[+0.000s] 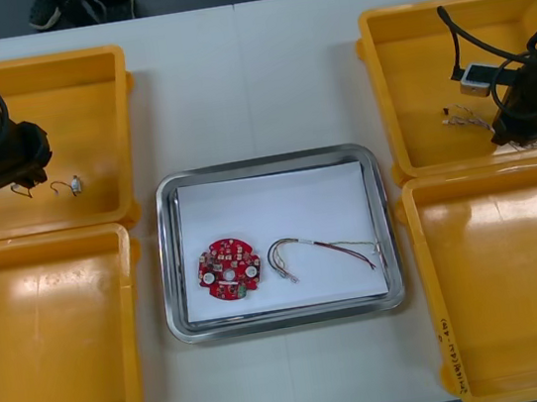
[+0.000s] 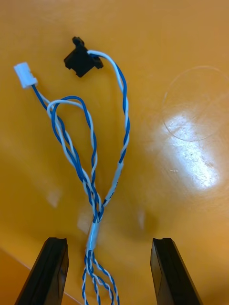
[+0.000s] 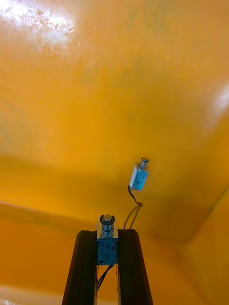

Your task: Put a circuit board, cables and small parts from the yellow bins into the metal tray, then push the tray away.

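The right gripper stands wide open in the far right bin, astride the blue and white cable, which runs lengthwise away from its fingers. The left gripper, over the far left bin, is clamped on a small metal part. The cable's near end is cut off, and I cannot tell whether the fingers touch the bin floor.

The bin wall stands between me and the tray; its far half lies bare, board and cables crowding the near part.
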`<move>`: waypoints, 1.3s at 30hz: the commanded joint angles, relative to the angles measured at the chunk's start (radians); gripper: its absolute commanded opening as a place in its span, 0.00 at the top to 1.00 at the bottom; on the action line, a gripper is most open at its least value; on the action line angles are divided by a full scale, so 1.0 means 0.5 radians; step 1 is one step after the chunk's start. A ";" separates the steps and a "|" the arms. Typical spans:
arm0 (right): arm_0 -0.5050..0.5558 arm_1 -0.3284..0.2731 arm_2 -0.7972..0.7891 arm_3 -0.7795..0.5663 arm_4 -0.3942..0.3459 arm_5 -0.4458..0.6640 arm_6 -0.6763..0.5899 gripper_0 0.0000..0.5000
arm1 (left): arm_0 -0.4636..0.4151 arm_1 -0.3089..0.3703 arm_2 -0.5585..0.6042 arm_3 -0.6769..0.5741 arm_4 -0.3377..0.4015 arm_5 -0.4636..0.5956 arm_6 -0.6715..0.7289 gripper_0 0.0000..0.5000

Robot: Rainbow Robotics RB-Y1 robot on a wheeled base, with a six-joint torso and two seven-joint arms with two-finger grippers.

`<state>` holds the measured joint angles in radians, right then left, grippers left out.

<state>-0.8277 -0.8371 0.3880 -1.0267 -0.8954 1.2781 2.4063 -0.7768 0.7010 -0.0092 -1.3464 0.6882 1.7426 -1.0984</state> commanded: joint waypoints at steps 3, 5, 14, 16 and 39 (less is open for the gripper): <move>0.002 -0.025 0.012 0.047 -0.044 -0.053 -0.048 0.00 | 0.004 0.108 0.156 -0.277 0.019 0.218 0.126 1.00; 0.002 -0.022 0.012 0.056 -0.050 -0.050 -0.045 0.00 | 0.004 0.120 0.181 -0.341 0.035 0.282 0.129 1.00; 0.002 0.002 0.034 0.087 -0.120 -0.056 -0.045 0.00 | 0.004 0.160 0.288 -0.611 0.118 0.354 0.166 1.00; 0.002 0.011 0.043 0.087 -0.136 -0.065 -0.048 0.00 | 0.004 0.169 0.288 -0.657 0.133 0.354 0.172 1.00; 0.002 0.008 0.126 0.090 -0.209 -0.120 -0.088 0.84 | -0.180 0.276 -0.341 -1.010 0.599 0.354 0.789 1.00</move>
<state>-0.8295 -0.8341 0.4216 -0.9856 -0.9903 1.2283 2.4048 -0.7991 0.8034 -0.1377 -1.8012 0.9686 1.9119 -0.7691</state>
